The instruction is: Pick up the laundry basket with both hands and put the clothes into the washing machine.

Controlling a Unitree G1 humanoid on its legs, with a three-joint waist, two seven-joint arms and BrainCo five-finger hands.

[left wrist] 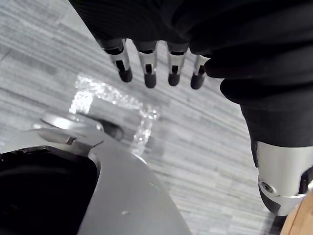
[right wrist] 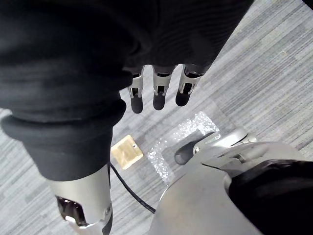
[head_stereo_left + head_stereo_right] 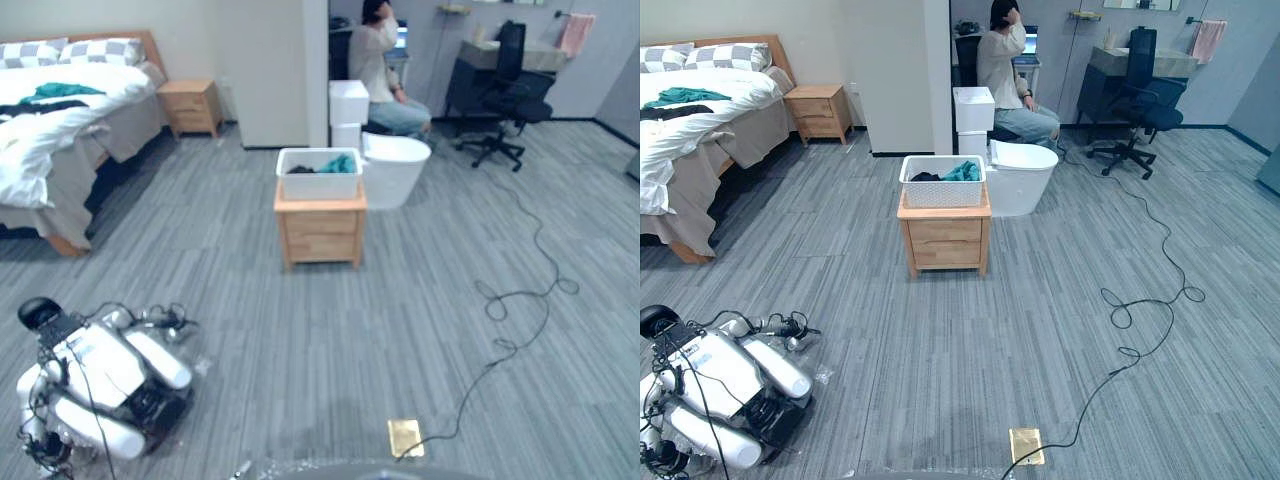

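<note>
Laundry basket (image 3: 319, 174): white, upright, on the tabletop of a small wooden two-drawer cabinet (image 3: 320, 233), mid-floor and well ahead of the robot. Clothes (image 3: 339, 164) sit inside it, a teal piece to the right and a dark piece to the left, neither rising much above the rim. Just behind the cabinet and to its right is a white rounded tub (image 3: 394, 170); I cannot tell whether the two touch. A white box-shaped unit (image 3: 348, 102) stands behind the tub. Far centre, a person (image 3: 378, 70) sits side-on, facing right, with a dark office chair (image 3: 505, 95) to the right. Far left is a bed (image 3: 60, 125) with white bedding and a teal garment on top, and a wooden bedside table (image 3: 190, 106) beside it. Near left, a white-and-black machine (image 3: 100, 385) lies on the grey carpet. A brass floor plate (image 3: 405, 437) is near centre. Left hand (image 1: 147, 66): fingers (image 1: 173, 68) straight, hanging in a row over the carpet, holding nothing. Right hand (image 2: 159, 90): fingers (image 2: 136, 95) likewise straight and empty, above the floor plate. Both hands are well apart from the basket.
</note>
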